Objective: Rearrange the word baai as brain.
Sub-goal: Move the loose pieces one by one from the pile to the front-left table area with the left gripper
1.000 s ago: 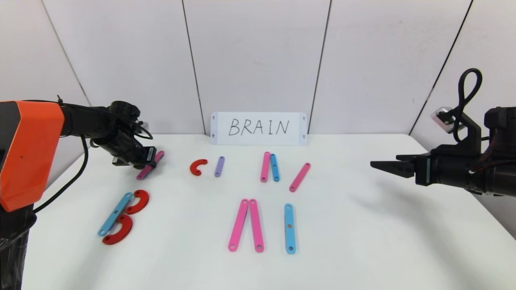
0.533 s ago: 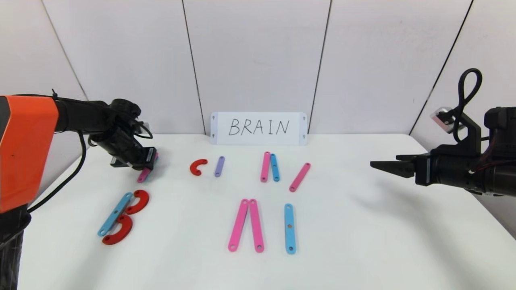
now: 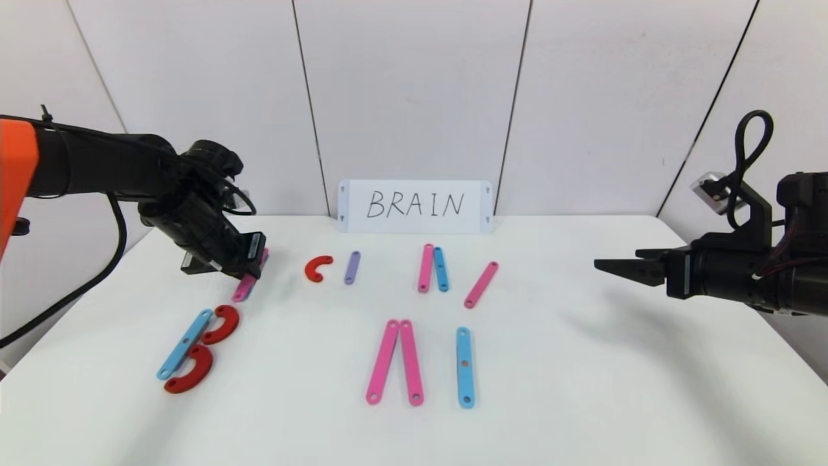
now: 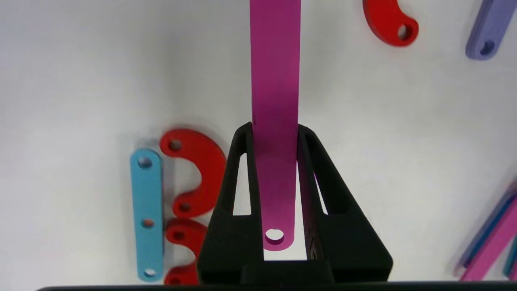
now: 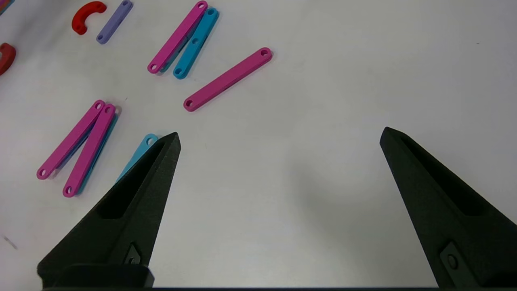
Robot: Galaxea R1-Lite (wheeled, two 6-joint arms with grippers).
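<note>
One letter looks finished: the B, a blue bar [image 3: 185,343] with two red C-curves [image 3: 206,346] against it, lies at the front left of the white table [image 3: 582,388]. The left gripper [image 3: 249,266] is clamped on a pink bar [image 4: 274,121], gripping it by its edges near its middle, with the bar held roughly level above the table just behind the B. Behind it, a small red curve [image 3: 318,268] and a purple bar [image 3: 352,267] lie just apart, probably the makings of the R, which the held bar may be meant to complete as a leg. Farther right, a pink and blue pair [image 3: 432,268] and a lone slanted pink bar [image 3: 480,284] sit loose, not yet a clear N. At the front, two pink bars [image 3: 395,361] meeting at the top suggest an A without a crossbar, and a blue upright [image 3: 464,366] beside them reads as an I. The right gripper [image 3: 611,266] hangs idle over the table's right side, fingers spread wide and empty. The BRAIN card [image 3: 414,206] stands at the back. Most of the work seems left.
</note>
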